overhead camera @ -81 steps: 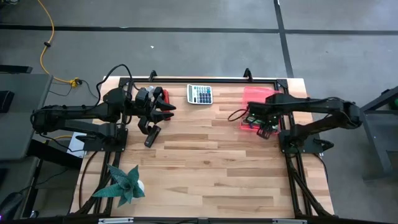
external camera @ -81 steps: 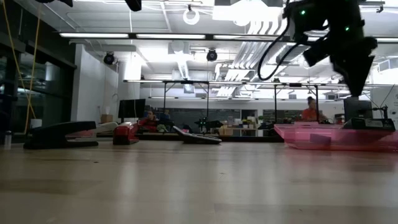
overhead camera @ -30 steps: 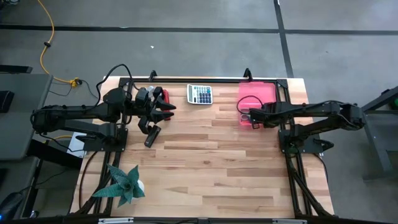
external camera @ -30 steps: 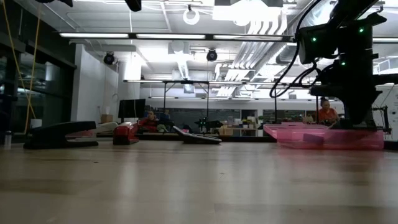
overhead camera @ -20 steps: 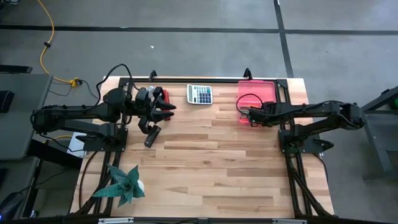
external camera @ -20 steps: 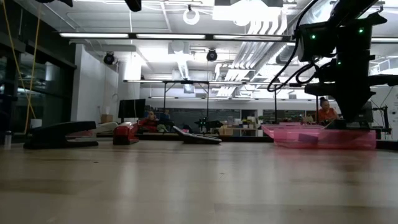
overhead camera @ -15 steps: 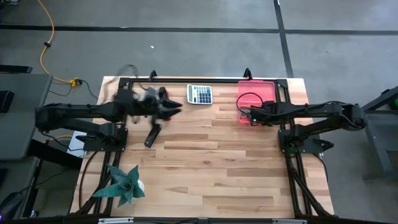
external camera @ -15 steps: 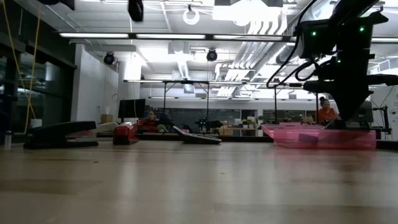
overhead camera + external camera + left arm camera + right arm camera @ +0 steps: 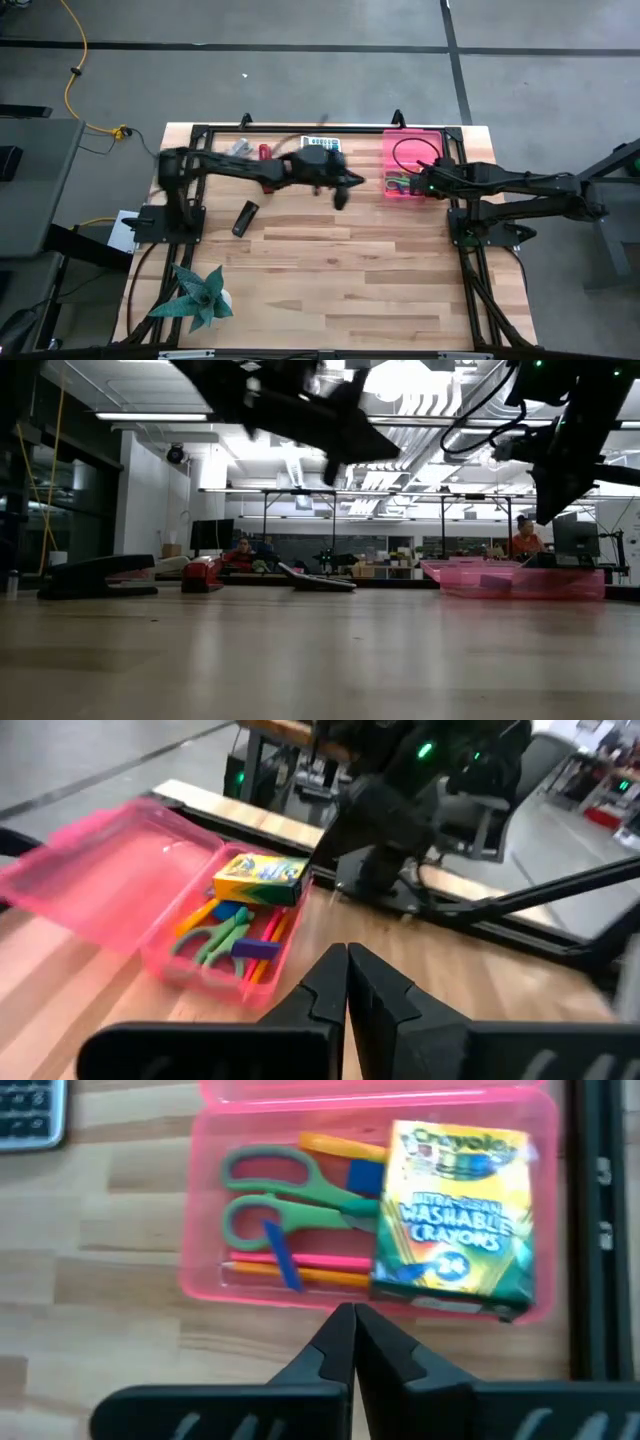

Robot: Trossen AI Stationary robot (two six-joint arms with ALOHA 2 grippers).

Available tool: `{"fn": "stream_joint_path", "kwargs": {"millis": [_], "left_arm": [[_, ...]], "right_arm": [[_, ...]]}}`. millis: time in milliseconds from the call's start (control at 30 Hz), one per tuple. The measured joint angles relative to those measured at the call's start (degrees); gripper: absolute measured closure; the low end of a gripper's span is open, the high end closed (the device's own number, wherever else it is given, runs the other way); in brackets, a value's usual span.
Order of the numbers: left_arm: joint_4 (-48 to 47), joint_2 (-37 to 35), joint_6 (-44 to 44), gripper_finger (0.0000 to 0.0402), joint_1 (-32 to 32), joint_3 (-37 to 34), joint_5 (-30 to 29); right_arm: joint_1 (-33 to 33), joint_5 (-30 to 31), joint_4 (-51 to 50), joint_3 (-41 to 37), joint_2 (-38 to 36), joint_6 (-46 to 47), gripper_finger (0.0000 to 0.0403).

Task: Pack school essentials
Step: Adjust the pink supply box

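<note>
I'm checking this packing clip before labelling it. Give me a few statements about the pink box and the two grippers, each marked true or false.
1. The crayon box lies inside the pink box. True.
2. The green-handled scissors lie on the bare table. False: they are in the pink box.
3. The left gripper is shut and holds nothing. True.
4. The right gripper grips the crayon box. False: it is shut and empty, above the pink box's edge.
5. The calculator is in the pink box. False: it lies on the table.
</note>
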Motion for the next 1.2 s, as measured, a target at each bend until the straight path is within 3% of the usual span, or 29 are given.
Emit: {"fn": "stream_joint_path", "kwargs": {"millis": [233,433,633,767,1200], "left_arm": [[-5.00,19.05,-1.28,0.0401,-0.08,19.26,0.22],[-12.13,28.12,-2.34,0.0401,-0.08,29.38,0.00],[-11.46,31.24,-1.67,0.0401,0.05,32.03,-4.58],[-11.38,33.09,-0.20,0.0401,0.14,32.57,-4.31],[-11.35,34.59,1.77,0.0401,0.03,32.79,-6.15]], "right_arm": [[-0.09,-1.51,-4.01,0.03,2.79,3.14,0.0403],[-0.20,-2.23,-4.04,0.01,6.80,3.42,0.0403],[-0.79,-5.15,-4.02,-0.01,10.74,3.19,0.0403],[-1.90,-5.54,-4.01,-0.03,12.47,2.71,0.0403],[-3.61,-2.27,-4.02,-0.05,16.36,2.79,0.0403]]}}
